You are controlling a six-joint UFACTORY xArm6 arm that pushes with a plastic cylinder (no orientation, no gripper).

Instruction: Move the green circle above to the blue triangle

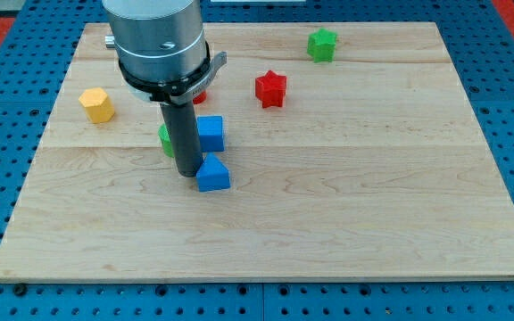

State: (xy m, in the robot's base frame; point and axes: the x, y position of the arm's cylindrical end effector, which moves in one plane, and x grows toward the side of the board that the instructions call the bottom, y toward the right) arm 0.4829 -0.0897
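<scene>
The green circle (163, 136) is mostly hidden behind my rod; only its left edge shows, left of the rod. The blue triangle (212, 173) lies just right of and below my tip (188, 173), which rests on the board touching or almost touching the triangle's left side. A blue cube (210, 133) sits just above the triangle, right of the rod. The green circle is above and to the left of the triangle.
A yellow hexagon (97, 105) lies at the view's left. A red star (271, 88) is up and right of the rod, a green star (322, 44) near the top. A red block (200, 95) peeks from under the arm. The wooden board (373, 223) ends in blue pegboard.
</scene>
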